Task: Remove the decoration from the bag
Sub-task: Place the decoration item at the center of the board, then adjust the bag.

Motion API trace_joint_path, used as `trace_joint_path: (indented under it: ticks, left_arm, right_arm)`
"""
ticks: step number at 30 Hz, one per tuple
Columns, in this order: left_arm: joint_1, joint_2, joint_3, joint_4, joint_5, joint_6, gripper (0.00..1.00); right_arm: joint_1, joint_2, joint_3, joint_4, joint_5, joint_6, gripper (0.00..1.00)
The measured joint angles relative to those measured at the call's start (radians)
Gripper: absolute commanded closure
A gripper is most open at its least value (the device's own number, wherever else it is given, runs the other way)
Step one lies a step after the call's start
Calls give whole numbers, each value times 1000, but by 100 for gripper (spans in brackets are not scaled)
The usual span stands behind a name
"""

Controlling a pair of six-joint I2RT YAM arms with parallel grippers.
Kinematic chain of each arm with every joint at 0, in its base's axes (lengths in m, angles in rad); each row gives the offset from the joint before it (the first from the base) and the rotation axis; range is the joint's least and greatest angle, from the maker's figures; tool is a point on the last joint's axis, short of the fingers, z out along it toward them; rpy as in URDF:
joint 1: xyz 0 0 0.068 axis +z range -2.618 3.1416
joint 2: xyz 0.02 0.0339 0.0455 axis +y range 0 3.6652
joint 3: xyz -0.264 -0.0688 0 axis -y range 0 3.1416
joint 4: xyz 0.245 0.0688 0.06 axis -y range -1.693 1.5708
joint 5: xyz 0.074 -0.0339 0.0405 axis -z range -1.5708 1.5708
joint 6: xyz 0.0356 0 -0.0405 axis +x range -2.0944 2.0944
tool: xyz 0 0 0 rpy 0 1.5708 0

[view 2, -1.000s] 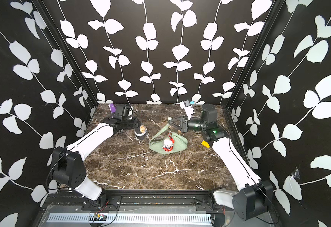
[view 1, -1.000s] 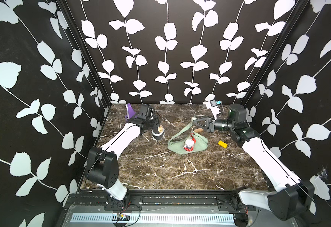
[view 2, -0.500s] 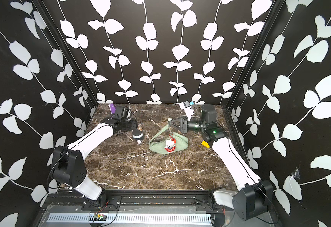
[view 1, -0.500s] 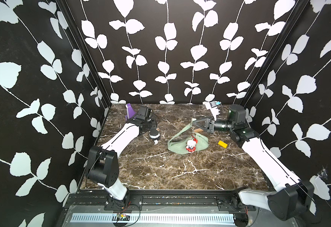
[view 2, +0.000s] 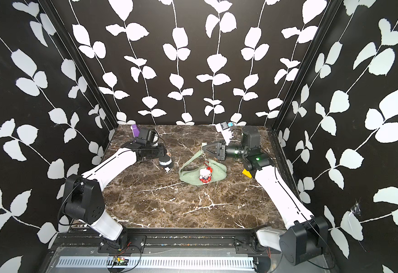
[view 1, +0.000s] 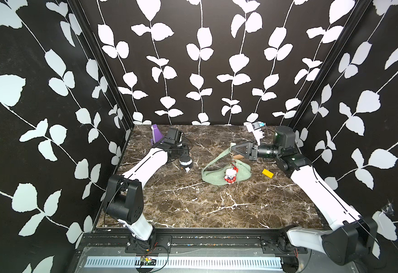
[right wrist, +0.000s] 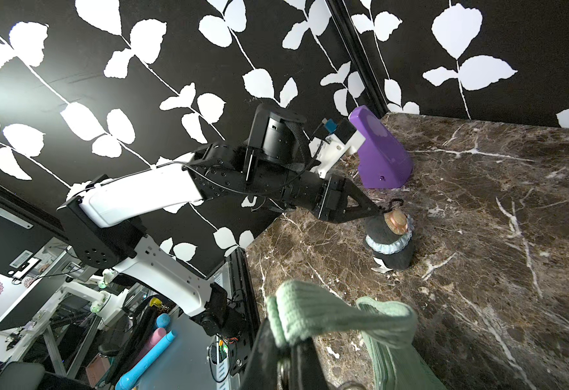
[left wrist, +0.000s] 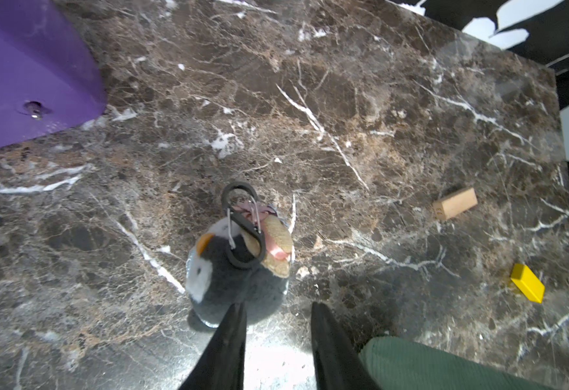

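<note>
Green bag strap (right wrist: 327,314) is pinched in the right pincer (view 1: 232,148) (left pincer (left wrist: 278,305) parted, empty).

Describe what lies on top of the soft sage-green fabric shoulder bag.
A small white plush bear in red tartan lies on the soft sage-green fabric shoulder bag, hung by a red clip. The fabric beneath it and the bag's inside are hidden.
</note>
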Motion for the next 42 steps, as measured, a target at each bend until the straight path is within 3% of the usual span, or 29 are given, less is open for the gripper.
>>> trace_joint_path:
  ticks: [6, 10, 15, 21, 29, 35, 42]
  left_arm:
    - [-23, -69, -22, 56, 50, 82, 62]
    - [-132, -188, -66, 182, 83, 163, 60]
    - [-219, -266, -92, 369, 239, 224, 60]
    - [-238, -248, -100, 523, 478, 241, 62]
    - [-257, -180, -119, 649, 705, 262, 69]
    - [-257, -157, -144, 679, 798, 294, 70]
    - [-257, -157, -146, 676, 831, 351, 66]
  right_arm:
    - [0, -2, 0, 0, 18, 23, 100]
    - [0, -7, 1, 18, 32, 52, 100]
    - [0, -8, 1, 42, 45, 85, 100]
    - [0, -8, 1, 84, 43, 120, 100]
    - [0, -8, 1, 119, 9, 160, 100]
    - [0, -8, 12, 132, -30, 176, 100]
    - [3, -7, 27, 139, -72, 186, 100]
